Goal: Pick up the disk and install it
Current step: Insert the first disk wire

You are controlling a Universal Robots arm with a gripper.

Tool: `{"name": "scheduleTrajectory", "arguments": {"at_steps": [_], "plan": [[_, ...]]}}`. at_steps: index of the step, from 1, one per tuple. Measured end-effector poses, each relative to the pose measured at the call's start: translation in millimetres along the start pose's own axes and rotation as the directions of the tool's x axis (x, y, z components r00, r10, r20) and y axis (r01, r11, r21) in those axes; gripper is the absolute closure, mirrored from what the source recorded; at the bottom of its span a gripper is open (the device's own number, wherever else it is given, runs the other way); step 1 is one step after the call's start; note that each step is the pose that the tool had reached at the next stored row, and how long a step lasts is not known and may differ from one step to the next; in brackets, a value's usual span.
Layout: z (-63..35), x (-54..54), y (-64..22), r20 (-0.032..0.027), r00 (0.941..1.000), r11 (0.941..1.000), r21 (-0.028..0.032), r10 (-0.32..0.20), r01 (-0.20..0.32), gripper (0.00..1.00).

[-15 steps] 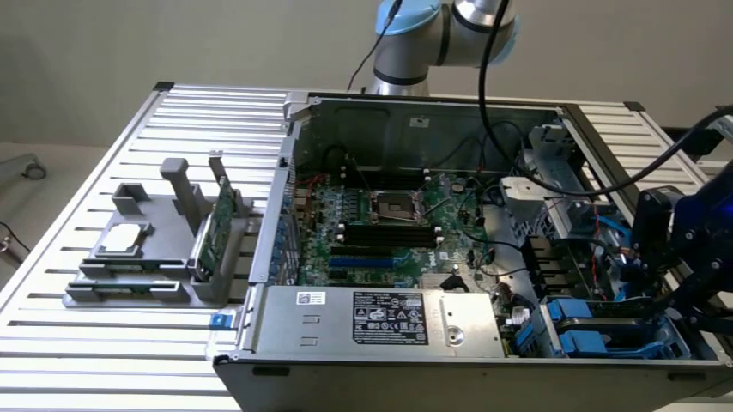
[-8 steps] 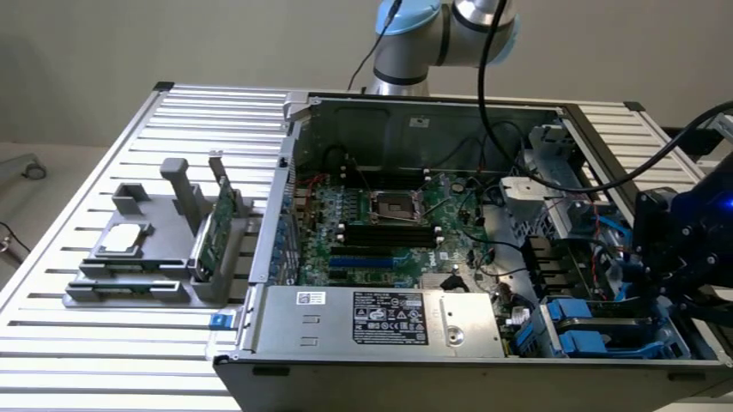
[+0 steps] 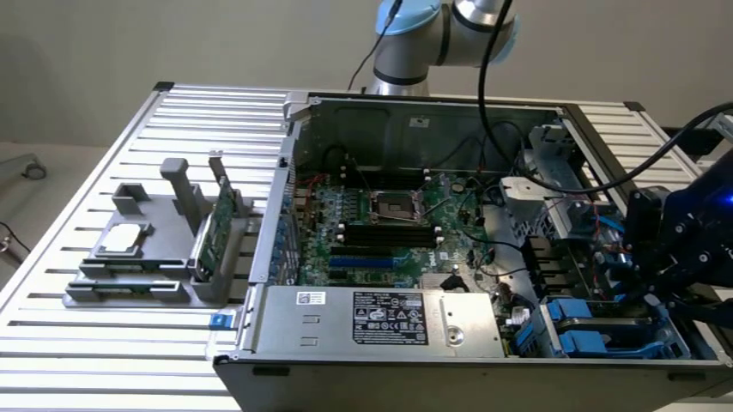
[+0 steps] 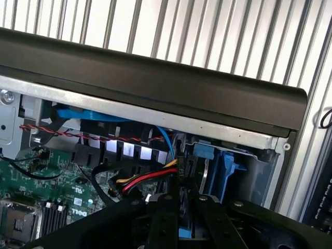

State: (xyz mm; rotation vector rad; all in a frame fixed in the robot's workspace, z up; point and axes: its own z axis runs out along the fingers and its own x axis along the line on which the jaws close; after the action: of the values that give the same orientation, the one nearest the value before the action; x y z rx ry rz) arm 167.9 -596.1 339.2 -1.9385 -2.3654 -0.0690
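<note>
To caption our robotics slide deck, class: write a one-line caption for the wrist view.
The gripper, shut on the blue-framed disk, faces the drive bay of the open computer case.

Claw (image 4: 185,215) tight on the disk (image 4: 185,232), blue drive bay (image 4: 224,167) close by

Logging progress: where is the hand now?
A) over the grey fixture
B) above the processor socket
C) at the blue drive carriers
C: the hand sits low among the blue drive carriers, at the exterior view's right end of the case.
</note>
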Motion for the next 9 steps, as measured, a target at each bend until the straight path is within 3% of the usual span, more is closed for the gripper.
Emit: {"name": "scheduleTrajectory", "arguments": {"at_steps": [5, 6, 9], "plan": [[-0.9, 0.2, -0.5, -0.0065, 0.9999, 0.9994, 0.0318, 0.012, -0.012, 0.83], [-0.9, 0.2, -0.5, -0.0071, 0.9999, 0.9993, 0.0345, 0.014, -0.013, 0.83], [-0.9, 0.2, -0.5, -0.0073, 0.9999, 0.9993, 0.0350, 0.014, -0.014, 0.83]]}}
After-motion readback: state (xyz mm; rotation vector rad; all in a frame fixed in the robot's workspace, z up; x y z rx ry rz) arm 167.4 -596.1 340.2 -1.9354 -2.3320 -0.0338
